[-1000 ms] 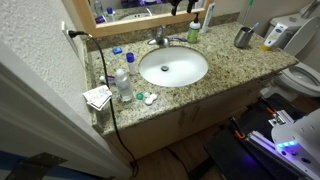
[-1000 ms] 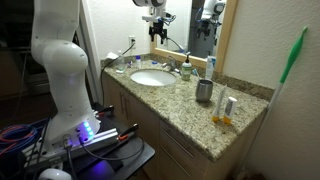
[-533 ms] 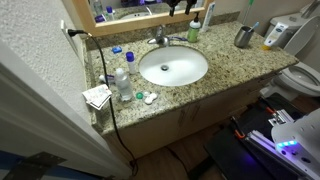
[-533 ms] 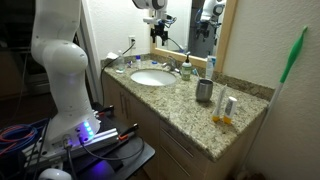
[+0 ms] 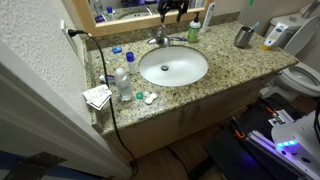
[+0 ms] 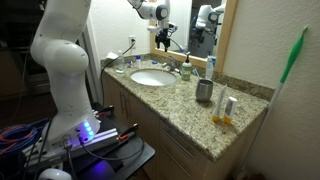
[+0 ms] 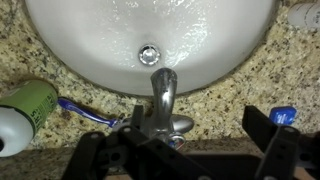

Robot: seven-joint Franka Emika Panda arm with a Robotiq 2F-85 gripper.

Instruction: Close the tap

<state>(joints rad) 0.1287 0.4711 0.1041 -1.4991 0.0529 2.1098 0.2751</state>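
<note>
Speckled granite countertop runs round one oval white basin. The tap stands at the basin's back rim, its short spout pointing toward the drain in the wrist view; its lever is hard to make out there at the base. In an exterior view the tap is tiny and blurred. The gripper hangs over it, jaws spread wide with one dark finger on each side of the tap and apart from it (both fingers are cut off by the bottom edge). In an exterior view the gripper is cropped by the top edge. One green soap bottle stands beside one blue toothbrush; the bottle's print is too blurred to read. One grey metal cup stands well apart from the basin.
</note>
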